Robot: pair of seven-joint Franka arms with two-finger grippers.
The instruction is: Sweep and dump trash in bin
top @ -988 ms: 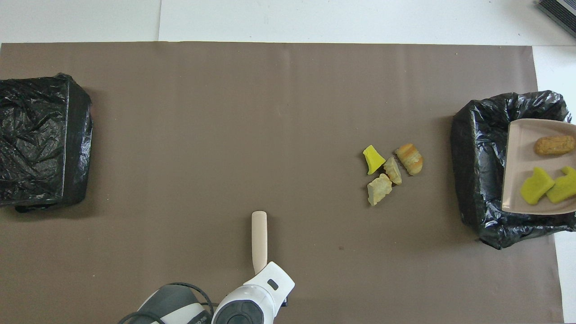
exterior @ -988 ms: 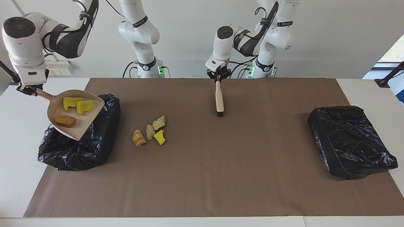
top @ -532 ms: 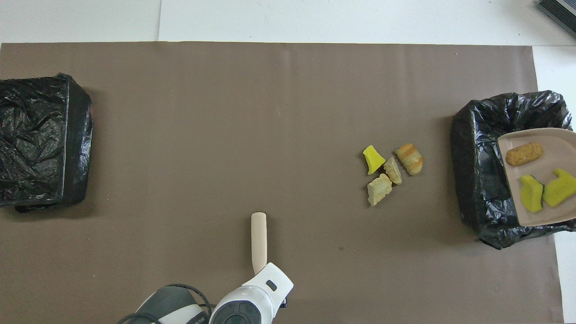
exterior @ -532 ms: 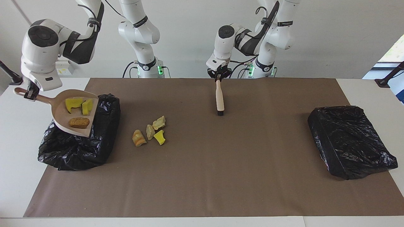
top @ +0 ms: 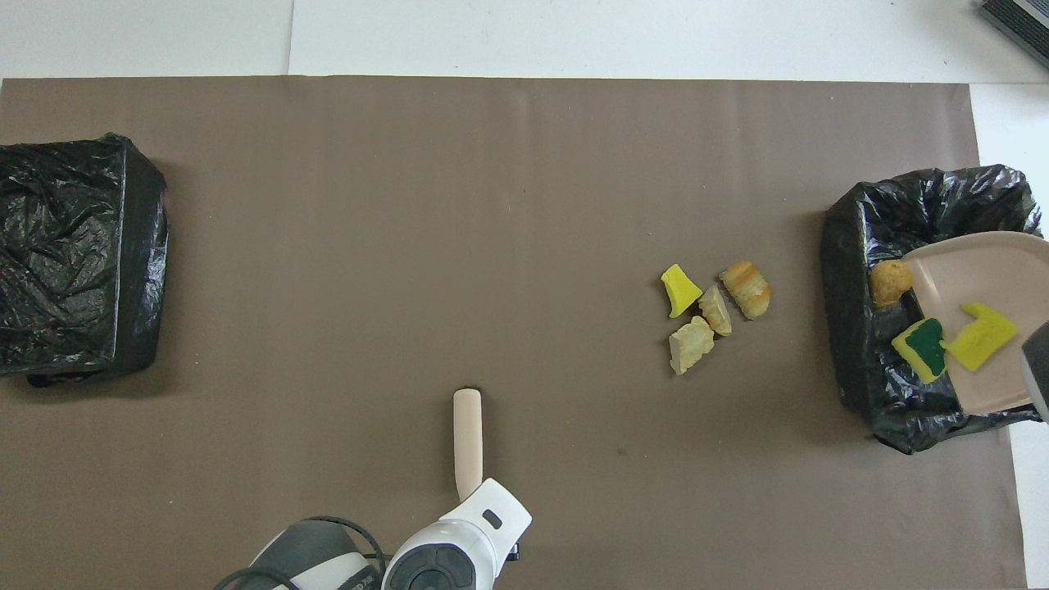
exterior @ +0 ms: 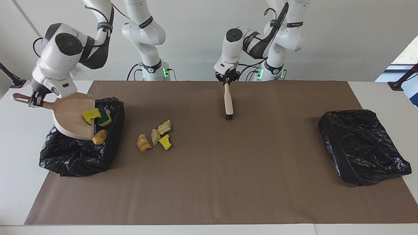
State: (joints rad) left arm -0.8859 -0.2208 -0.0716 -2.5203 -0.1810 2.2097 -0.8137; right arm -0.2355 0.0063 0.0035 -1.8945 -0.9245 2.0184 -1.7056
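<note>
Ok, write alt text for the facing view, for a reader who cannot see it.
The right gripper tips a beige dustpan over a black-lined bin, three scraps sliding off its lip. Four more scraps lie on the brown mat beside the bin, and the left gripper holds a brush nearly flat, pointing out over the mat.

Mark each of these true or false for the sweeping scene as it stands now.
1. The right end effector holds the dustpan tilted over the open bin. True.
2. The brush lies loose on the mat. False: the left end effector holds it by the handle.
3. Four scraps lie on the mat beside the open bin. True.
4. The dustpan is empty. False: a yellow sponge piece is on it.
5. The other black bag holds scraps. False: none show on it.
</note>
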